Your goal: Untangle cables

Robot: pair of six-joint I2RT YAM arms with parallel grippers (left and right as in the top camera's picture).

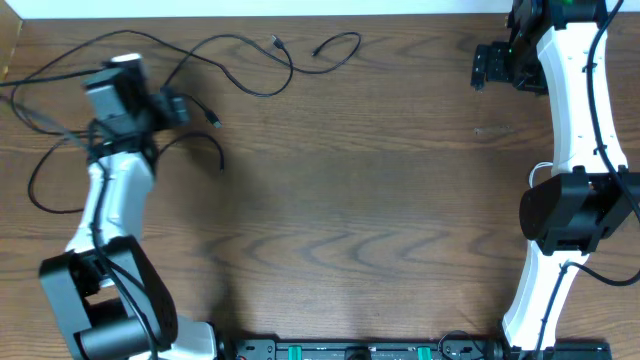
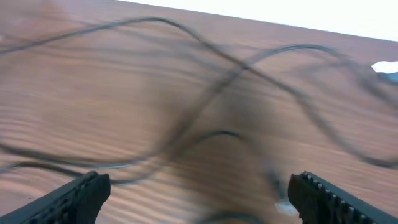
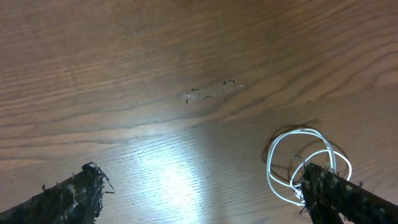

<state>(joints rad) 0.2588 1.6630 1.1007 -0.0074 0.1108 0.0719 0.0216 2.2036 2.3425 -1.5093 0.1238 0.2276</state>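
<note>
Where black cables (image 2: 214, 92) cross the table (image 1: 350, 200), left claw (image 2: 199, 190) above, white cable (image 3: 301, 130) apart

Far-left corner of the table: black cables (image 1: 250, 85) pass under the left arm (image 1: 115, 190), and their crossings beneath it are hidden. One strand runs off the overhead picture's left edge. Plug ends (image 1: 275, 42) are too small to tell the type.

Left wrist view: cables are smeared by blur and the strands are hard to separate. A white object (image 2: 385, 67) is cut off at the right edge, unidentifiable. The left gripper's fingers (image 2: 78, 198) are cut by the bottom edge.

Right side of the table: the white cable (image 3: 298, 158) coil sits partly behind the right finger (image 3: 345, 199). Overhead, only a sliver shows beside the right arm (image 1: 575, 120).
</note>
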